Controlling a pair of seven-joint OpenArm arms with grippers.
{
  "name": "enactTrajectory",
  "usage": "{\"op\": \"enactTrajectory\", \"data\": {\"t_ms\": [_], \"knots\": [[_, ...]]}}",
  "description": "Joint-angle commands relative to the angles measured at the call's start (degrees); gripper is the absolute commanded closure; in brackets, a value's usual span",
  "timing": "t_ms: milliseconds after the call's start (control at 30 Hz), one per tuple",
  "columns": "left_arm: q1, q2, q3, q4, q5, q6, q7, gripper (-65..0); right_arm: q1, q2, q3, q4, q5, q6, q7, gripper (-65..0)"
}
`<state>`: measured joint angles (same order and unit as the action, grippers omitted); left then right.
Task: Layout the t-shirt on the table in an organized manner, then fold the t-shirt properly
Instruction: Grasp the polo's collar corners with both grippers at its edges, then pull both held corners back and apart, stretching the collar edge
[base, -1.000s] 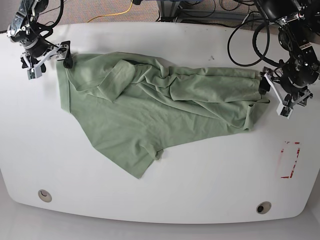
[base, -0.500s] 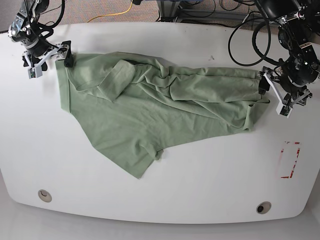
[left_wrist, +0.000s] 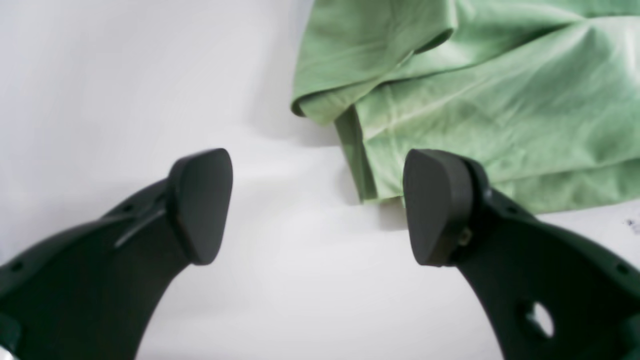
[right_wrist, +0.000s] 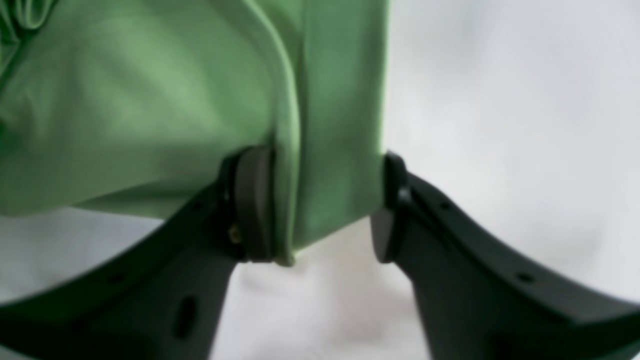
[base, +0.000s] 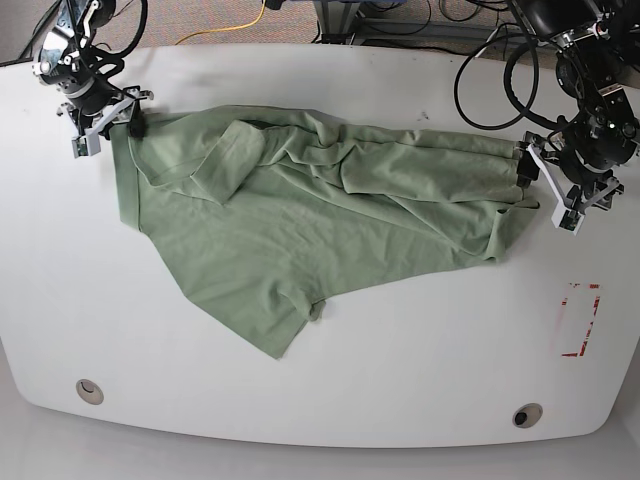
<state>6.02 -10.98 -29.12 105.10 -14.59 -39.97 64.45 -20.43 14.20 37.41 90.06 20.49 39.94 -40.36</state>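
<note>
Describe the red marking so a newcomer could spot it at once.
Start from the big white table and go to its right side in the base view, below the arm there. Between that arm and the round hole near the bottom edge lies a broken rectangular outline. Its red colour sets it apart from the green t-shirt and the round hole.

We record the t-shirt (base: 340, 225) as matt green cloth, a soft knit with smooth faces and creased folds; the table (base: 140, 340) reads white, smooth, faintly glossy, possibly plastic-coated
</note>
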Motion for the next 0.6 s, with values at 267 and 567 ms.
{"op": "enactTrajectory", "data": {"t_ms": [267, 567], "knots": [[1.2, 0.7, -2.4, 0.5, -0.2, 0.0, -0.9, -50.4, -0.3, -0.3, 0.4, 1.1, -2.3, 0.1, -0.4, -9.4], [2.0, 1.5, -2.4, -3.9, -0.2, 0.0, -2.8, -50.4, -0.4, -0.3, 0.4, 1.1, -2.3, 0.1, -0.5, -9.4]]}}
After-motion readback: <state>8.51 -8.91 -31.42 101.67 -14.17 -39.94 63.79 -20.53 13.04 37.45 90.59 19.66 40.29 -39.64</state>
